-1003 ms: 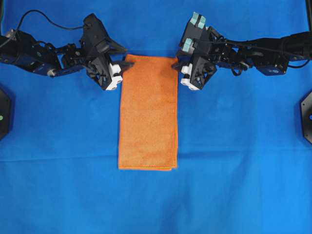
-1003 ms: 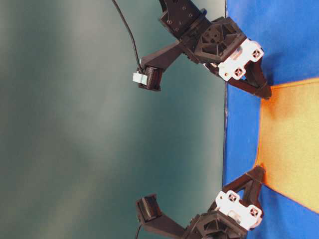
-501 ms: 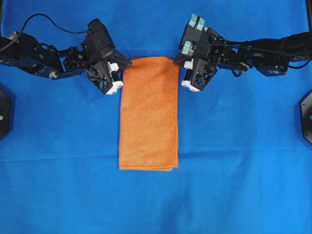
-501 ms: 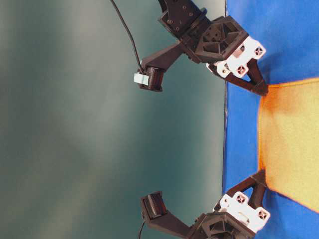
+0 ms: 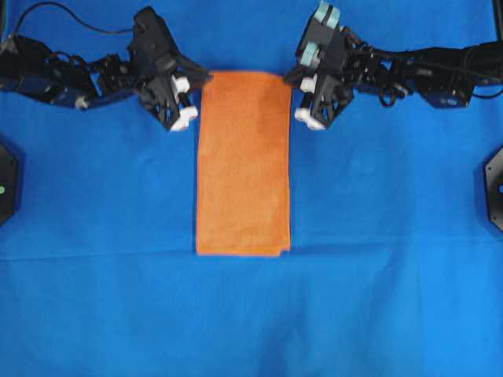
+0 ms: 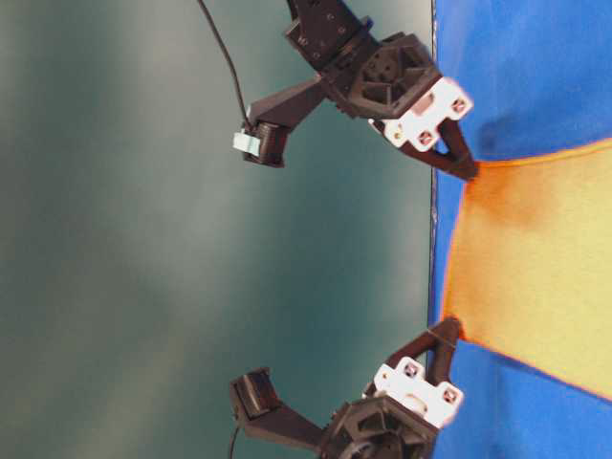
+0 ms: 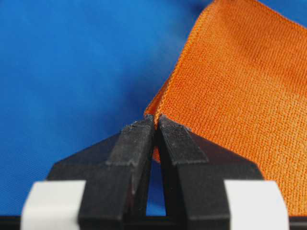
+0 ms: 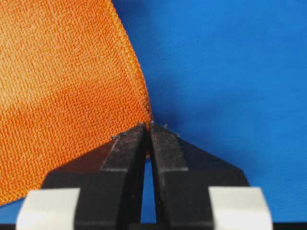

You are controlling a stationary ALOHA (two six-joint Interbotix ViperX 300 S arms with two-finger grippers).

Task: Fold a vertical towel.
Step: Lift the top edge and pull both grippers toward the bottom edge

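Note:
The orange towel (image 5: 244, 161) lies lengthwise down the middle of the blue cloth, its far end lifted off the surface. My left gripper (image 5: 203, 78) is shut on the towel's far left corner (image 7: 156, 117). My right gripper (image 5: 288, 78) is shut on the far right corner (image 8: 147, 122). From table level the towel (image 6: 535, 277) rises from the cloth to both grippers, stretched taut between the right gripper (image 6: 469, 172) and the left gripper (image 6: 451, 331). Its near end (image 5: 242, 251) still rests flat.
A large blue table cloth (image 5: 377, 236) covers the whole table. Black arm bases sit at the left edge (image 5: 6, 188) and the right edge (image 5: 495, 184). Behind the table stands a plain grey-green wall (image 6: 191, 239).
Both grippers closed on the towel's far corners, then rose and drew back toward the far edge. The towel's far end lifted and its near end slid away from me.

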